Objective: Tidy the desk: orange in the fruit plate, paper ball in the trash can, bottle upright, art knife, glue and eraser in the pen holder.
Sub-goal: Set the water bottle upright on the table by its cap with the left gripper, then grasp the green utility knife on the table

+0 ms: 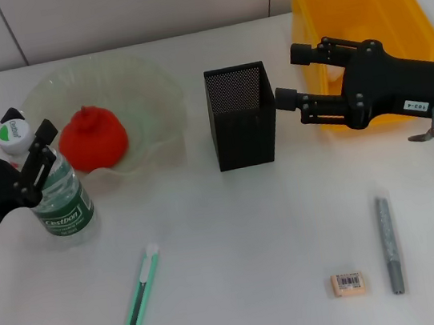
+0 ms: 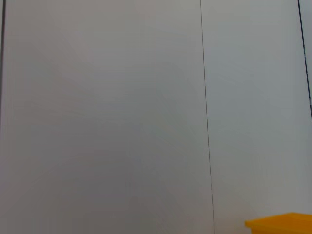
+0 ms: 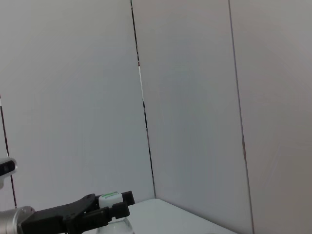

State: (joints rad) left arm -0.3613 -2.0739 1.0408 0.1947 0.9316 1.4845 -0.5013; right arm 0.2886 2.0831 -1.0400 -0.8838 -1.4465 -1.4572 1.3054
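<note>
A clear water bottle with a white cap stands upright at the table's left. My left gripper is shut on its neck, one finger on each side; both also show in the right wrist view, the gripper and the bottle cap. The orange lies in the clear fruit plate. The black mesh pen holder stands mid-table. My right gripper is open and empty, just right of the holder. The green art knife, eraser and grey glue stick lie on the table. The paper ball shows partly in the yellow bin.
A yellow bin stands at the back right behind my right arm; its corner shows in the left wrist view. A grey panelled wall lies behind the white table.
</note>
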